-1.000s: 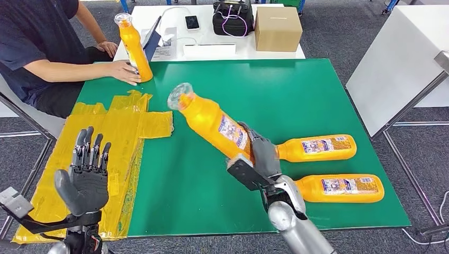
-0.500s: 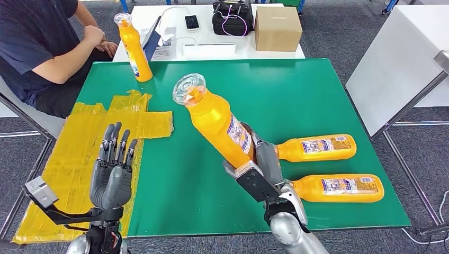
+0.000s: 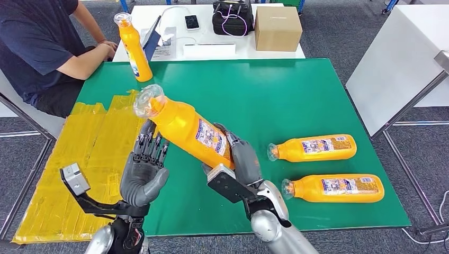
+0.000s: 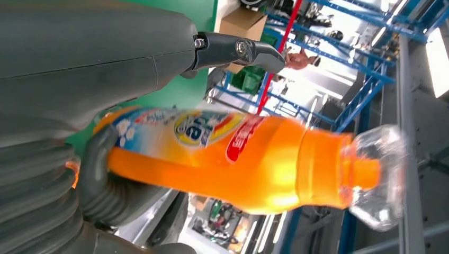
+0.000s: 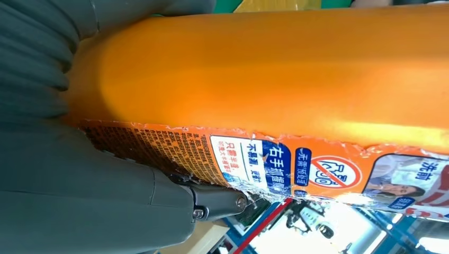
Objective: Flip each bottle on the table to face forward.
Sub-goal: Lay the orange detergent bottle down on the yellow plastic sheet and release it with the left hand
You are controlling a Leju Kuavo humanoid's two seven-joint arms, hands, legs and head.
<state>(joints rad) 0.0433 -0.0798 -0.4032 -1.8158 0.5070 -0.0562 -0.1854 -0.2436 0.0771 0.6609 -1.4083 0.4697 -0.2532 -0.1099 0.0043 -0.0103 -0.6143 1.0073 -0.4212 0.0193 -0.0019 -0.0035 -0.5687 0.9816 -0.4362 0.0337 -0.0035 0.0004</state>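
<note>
**Bottle held aloft, tilted**

Right robot hand is clamped round the lifted orange bottle, cap leaning left above the green worktop. Left robot hand stands beside it, fingers apart, holding nothing. Two lying bottles rest right; an upright bottle stands far-left.

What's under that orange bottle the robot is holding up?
The raised bottle is gripped near its base by the right hand. Below it lie the green mat and the left hand, open, under its neck. The bottle's base is covered by the right hand.
</note>
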